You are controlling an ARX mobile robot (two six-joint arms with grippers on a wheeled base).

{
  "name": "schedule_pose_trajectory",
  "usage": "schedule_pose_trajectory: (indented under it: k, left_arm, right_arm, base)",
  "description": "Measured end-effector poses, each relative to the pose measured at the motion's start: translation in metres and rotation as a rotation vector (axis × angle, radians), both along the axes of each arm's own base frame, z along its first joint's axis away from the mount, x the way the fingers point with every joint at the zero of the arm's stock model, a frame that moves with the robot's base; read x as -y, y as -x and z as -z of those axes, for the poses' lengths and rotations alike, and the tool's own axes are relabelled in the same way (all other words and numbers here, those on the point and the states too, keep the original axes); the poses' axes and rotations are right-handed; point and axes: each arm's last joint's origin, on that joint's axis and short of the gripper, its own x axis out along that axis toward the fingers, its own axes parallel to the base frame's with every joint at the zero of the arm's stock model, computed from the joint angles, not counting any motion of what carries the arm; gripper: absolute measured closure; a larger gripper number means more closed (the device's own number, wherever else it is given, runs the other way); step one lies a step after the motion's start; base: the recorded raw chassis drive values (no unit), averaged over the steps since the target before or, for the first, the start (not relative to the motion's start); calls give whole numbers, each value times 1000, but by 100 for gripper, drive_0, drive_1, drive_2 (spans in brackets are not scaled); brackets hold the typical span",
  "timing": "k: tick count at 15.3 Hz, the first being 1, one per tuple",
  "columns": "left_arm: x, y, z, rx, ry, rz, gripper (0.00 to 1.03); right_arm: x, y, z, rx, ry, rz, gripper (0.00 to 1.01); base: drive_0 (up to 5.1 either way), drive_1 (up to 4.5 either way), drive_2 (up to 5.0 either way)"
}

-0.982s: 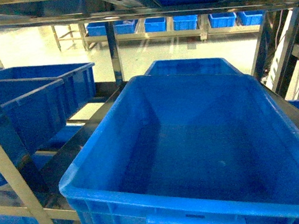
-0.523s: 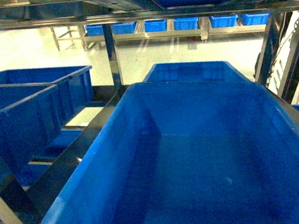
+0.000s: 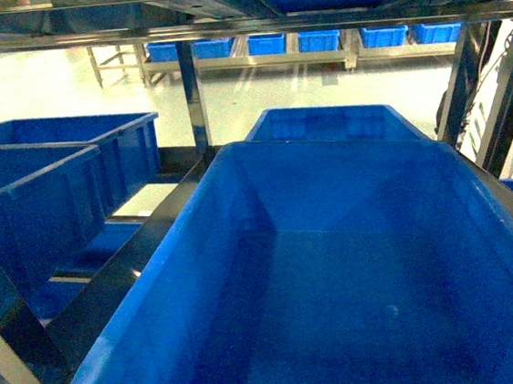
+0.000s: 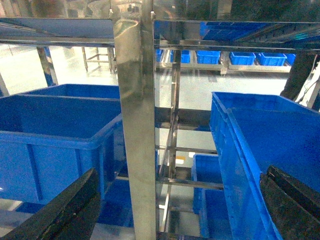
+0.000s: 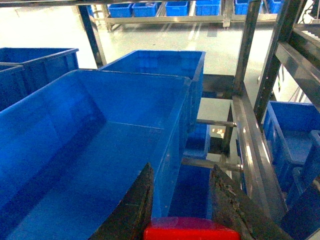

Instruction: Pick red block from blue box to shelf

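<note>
At the bottom edge of the right wrist view, the red block (image 5: 191, 234) is gripped by the right claw (image 5: 182, 210) between its two dark fingers (image 5: 131, 205); only its bright red, smooth top edge is seen. It is held above the near right rim of a large dark blue crate (image 5: 90, 150) on the steel shelf (image 5: 250, 145). In the left wrist view, the left claw (image 4: 175, 210) is spread wide, with nothing between its fingers, before a shelf post (image 4: 137, 125).

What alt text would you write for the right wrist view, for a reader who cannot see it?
The right gripper holds a small bright red plastic block between its dark fingers, at the right rim of a large, empty dark blue plastic crate on a steel rack shelf.
</note>
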Motion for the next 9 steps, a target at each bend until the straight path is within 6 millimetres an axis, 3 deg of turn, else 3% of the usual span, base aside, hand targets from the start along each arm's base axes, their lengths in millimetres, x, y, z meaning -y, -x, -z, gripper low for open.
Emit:
schedule_pose_trajectory:
  k: [9]
  left_arm:
    - [0, 0, 0, 0, 0, 0, 5]
  right_arm:
    - [0, 0, 0, 0, 0, 0, 73]
  base:
    - [0, 0, 0]
